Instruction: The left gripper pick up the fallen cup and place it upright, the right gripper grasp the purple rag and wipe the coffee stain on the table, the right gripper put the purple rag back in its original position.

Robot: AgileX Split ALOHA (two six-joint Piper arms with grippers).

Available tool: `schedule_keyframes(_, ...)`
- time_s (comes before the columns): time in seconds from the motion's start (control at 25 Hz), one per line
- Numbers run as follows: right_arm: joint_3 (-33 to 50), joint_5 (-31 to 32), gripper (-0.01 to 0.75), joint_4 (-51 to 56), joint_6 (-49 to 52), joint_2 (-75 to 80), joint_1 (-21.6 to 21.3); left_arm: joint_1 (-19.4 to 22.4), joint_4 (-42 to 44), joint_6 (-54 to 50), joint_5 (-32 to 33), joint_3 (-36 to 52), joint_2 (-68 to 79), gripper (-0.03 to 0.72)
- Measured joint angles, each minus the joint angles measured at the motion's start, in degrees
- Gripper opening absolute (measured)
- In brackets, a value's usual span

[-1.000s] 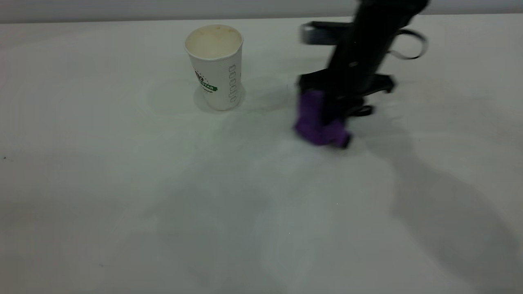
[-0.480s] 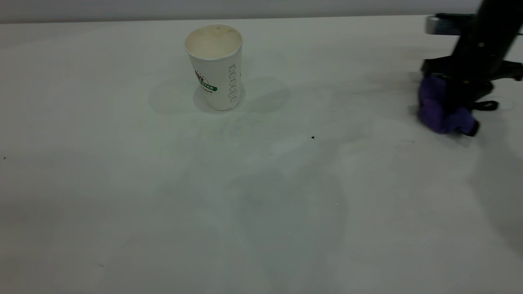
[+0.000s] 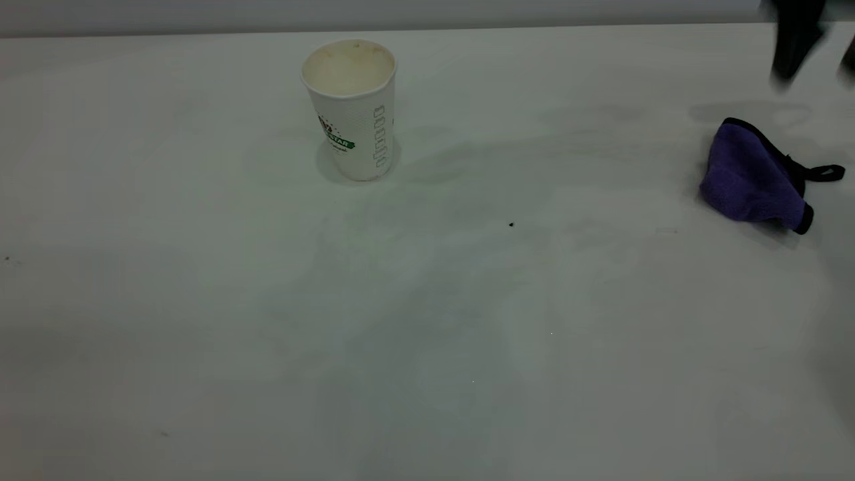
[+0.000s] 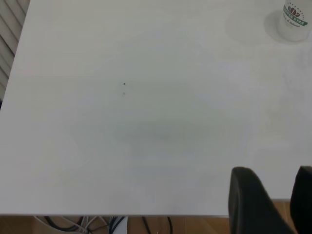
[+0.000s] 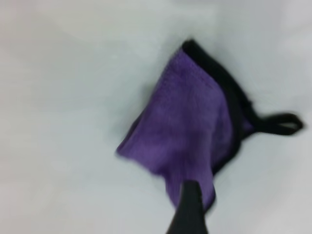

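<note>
The paper coffee cup stands upright on the white table, toward the far side and left of the middle, with its open mouth up and its green logo facing the camera. In the left wrist view the same cup shows only at the far corner of the tabletop. The purple rag lies on the table near the right edge, well apart from the cup; it is crumpled into a folded heap, with black edging and a small black loop tab that points to the right. Nothing touches the rag. The right gripper is above and behind the rag, at the upper right corner of the exterior view, clear of the cloth; two dark fingers show there with a gap between them and nothing held in it. In the right wrist view the rag lies below the camera and one dark fingertip shows in front of it. The left gripper hangs near the table's edge, far from the cup, with its two black fingers spread apart and empty. A tiny black speck sits on the table between cup and rag.
</note>
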Motion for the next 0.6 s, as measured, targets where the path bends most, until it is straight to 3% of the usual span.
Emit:
schedule_keyframes(0.28, 0.00, 16.91, 0.726, 0.66, -1.43, -24.93, -0.02, 0.00, 0.00, 0.00, 0.00, 0.00, 0.00, 0.275)
schedule_keyframes(0.48, 5.34, 18.44, 0.723, 0.66, -1.70, -42.14, -0.02, 0.00, 0.00, 0.00, 0.00, 0.00, 0.00, 0.275)
schedule_keyframes(0.6, 13.72, 18.81, 0.718, 1.11, -1.70, -53.00, -0.02, 0.00, 0.00, 0.00, 0.00, 0.00, 0.00, 0.275)
